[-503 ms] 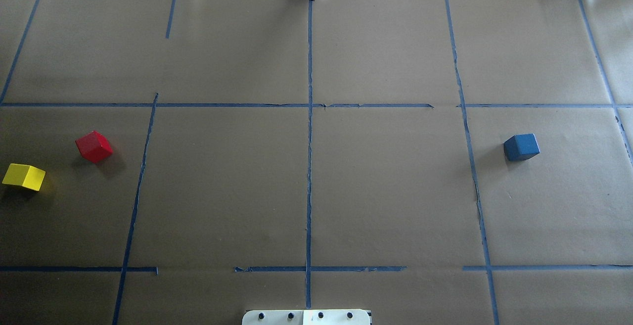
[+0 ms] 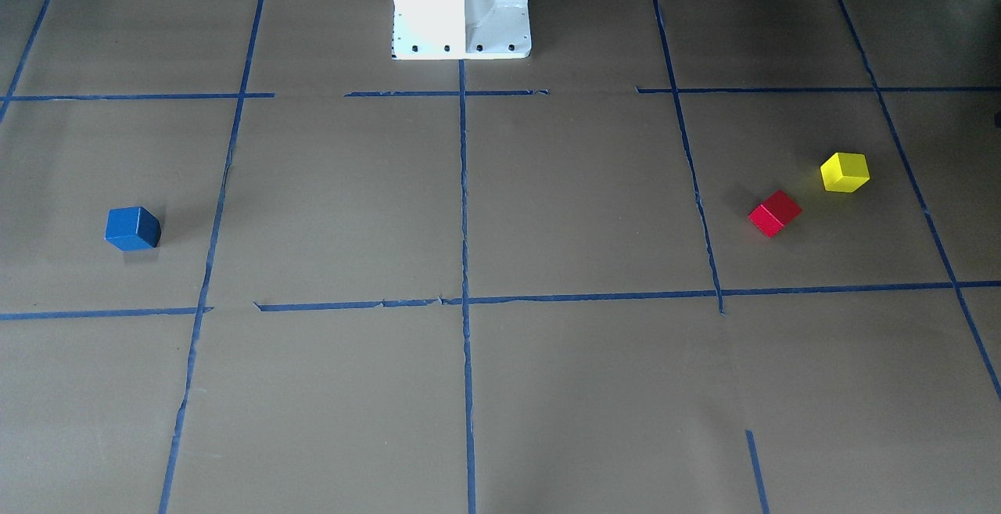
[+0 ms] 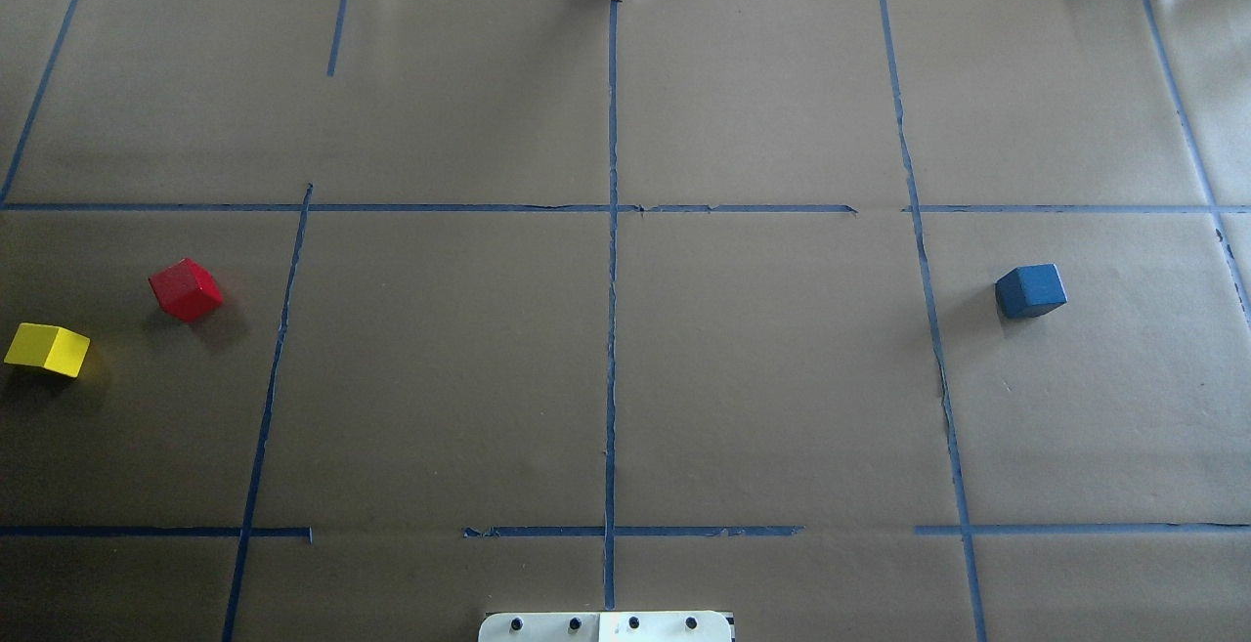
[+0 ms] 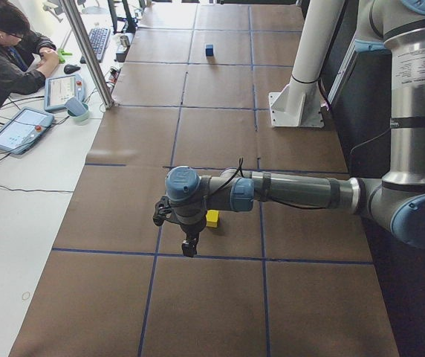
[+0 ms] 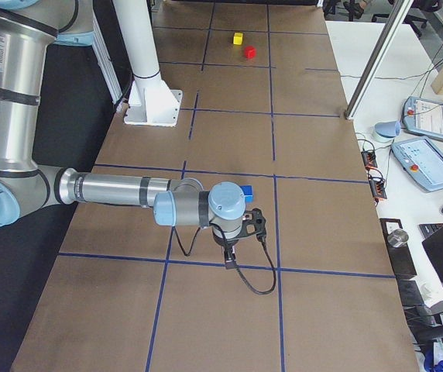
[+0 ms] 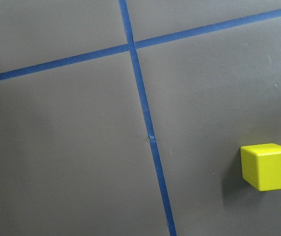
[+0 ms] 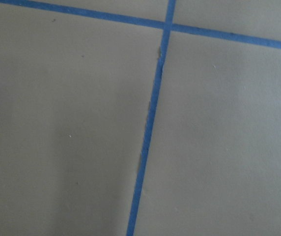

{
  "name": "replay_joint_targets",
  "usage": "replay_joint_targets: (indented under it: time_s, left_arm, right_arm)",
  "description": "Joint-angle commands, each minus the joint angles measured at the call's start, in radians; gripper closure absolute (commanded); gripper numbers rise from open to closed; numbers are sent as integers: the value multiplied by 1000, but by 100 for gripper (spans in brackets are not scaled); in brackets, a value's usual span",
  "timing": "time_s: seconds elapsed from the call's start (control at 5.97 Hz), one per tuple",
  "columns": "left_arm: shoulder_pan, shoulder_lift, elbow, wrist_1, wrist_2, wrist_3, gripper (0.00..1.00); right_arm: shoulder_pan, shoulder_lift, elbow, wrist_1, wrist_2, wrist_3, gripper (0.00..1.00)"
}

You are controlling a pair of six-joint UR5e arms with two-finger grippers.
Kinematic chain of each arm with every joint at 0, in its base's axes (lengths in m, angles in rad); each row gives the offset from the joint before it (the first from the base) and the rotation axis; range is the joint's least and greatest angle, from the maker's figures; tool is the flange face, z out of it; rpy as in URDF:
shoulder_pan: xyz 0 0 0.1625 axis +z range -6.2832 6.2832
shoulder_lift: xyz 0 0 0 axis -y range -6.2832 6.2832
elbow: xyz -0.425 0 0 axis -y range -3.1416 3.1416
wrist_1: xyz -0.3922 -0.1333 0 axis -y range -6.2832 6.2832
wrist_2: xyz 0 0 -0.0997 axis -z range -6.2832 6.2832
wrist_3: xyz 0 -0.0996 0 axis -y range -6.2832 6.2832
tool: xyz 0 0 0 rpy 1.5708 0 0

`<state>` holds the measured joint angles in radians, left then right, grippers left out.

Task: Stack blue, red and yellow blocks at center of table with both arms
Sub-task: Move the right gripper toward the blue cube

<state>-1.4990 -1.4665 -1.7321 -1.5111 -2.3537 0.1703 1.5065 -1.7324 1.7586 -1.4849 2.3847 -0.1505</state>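
The blue block [image 3: 1031,291] lies on the table's right side, far from the centre; it also shows in the front view [image 2: 133,228]. The red block [image 3: 186,289] and the yellow block [image 3: 47,349] lie apart on the left side. The left gripper [image 4: 189,249] hangs above the paper beside the yellow block [image 4: 212,218], which shows at the right edge of the left wrist view [image 6: 268,166]. The right gripper [image 5: 229,260] hangs near the blue block [image 5: 247,191]. Both grippers show only in the side views, and they are open.
Brown paper with a blue tape grid [image 3: 612,329] covers the table. The robot's white base [image 2: 461,5] stands at the near middle edge. An operator [image 4: 4,59] sits with tablets [image 4: 19,128] beside a metal post [image 4: 86,52] across the table.
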Motion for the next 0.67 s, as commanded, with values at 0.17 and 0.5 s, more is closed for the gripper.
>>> replay_joint_targets:
  time_s: [0.17, 0.5]
  left_arm:
    - [0, 1, 0, 6, -70, 0, 0]
    - [0, 3, 2, 8, -70, 0, 0]
  right_arm:
    - [-161, 134, 61, 68, 1, 78, 0]
    - [-405, 148, 58, 276, -153, 566, 0]
